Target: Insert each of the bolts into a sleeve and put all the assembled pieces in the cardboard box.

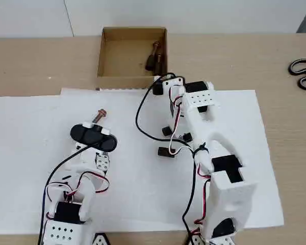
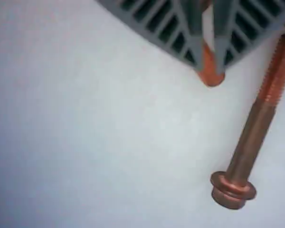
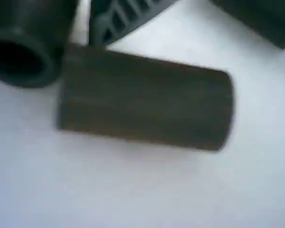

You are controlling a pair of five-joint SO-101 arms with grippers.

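Observation:
A copper bolt (image 2: 249,142) lies on the white paper, head away from my left gripper (image 2: 209,57). That gripper's grey ribbed fingers (image 2: 171,33) are shut on a copper tip, apparently a second bolt. In the high view the lying bolt (image 1: 99,115) pokes out beyond the left gripper (image 1: 94,135). A dark sleeve (image 3: 142,107) lies on its side just under my right gripper (image 3: 126,16), with another sleeve (image 3: 23,52) beside it, open end showing. Three black sleeves (image 1: 167,131) sit under the right arm (image 1: 194,102). The cardboard box (image 1: 106,56) holds assembled pieces (image 1: 154,56).
White paper (image 1: 30,153) covers the middle of the wooden table. Scissors (image 1: 303,72) lie at the far right edge. The box stands just beyond the paper's far edge, close to the right arm's wrist.

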